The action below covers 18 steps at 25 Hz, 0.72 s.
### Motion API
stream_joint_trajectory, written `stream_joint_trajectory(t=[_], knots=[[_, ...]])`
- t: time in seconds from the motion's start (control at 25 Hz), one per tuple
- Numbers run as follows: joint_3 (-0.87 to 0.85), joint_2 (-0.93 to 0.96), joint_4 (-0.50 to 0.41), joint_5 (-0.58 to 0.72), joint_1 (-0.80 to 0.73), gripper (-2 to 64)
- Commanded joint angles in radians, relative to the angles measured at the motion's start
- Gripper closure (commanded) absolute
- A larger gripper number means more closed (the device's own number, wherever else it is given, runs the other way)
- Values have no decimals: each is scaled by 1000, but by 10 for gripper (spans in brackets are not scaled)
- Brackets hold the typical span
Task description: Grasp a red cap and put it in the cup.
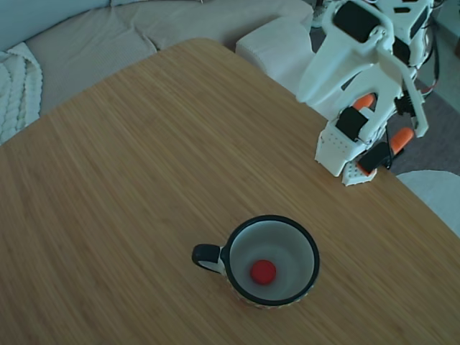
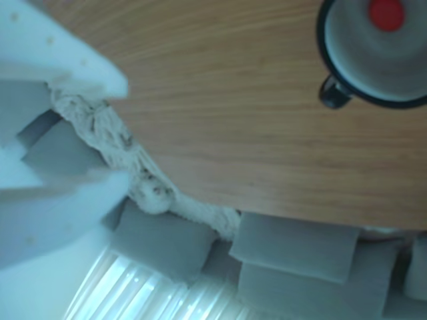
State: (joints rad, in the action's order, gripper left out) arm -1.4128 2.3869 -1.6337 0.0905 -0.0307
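The red cap (image 1: pixel 263 271) lies flat on the pale bottom of the cup (image 1: pixel 310 248), a wide black-rimmed mug with its black handle pointing left in the fixed view. The other view shows the same cup (image 2: pixel 347 50) at the top right with the red cap (image 2: pixel 386 13) inside. My gripper (image 2: pixel 125 132) enters that view from the left, open, its two white fingers (image 2: pixel 73 57) spread with nothing between them, well away from the cup. The white arm (image 1: pixel 359 65) is folded back at the table's far right corner.
The wooden table (image 1: pixel 144 180) has a curved far edge. A grey sofa (image 1: pixel 108 36) with a knitted blanket (image 1: pixel 18 86) stands behind it. Orange clamp handles (image 1: pixel 400 139) sit at the arm's base. Grey cushions (image 2: pixel 293 257) show beyond the table edge.
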Motion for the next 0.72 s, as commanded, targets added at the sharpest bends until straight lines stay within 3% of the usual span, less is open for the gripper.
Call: stream_joint_trajectory(t=[0.0,0.32,0.68], knots=[[-66,101,34,-9,-9,594],[-445,367,170,-9,-8,596],[-801,532,337,-9,2,595]])
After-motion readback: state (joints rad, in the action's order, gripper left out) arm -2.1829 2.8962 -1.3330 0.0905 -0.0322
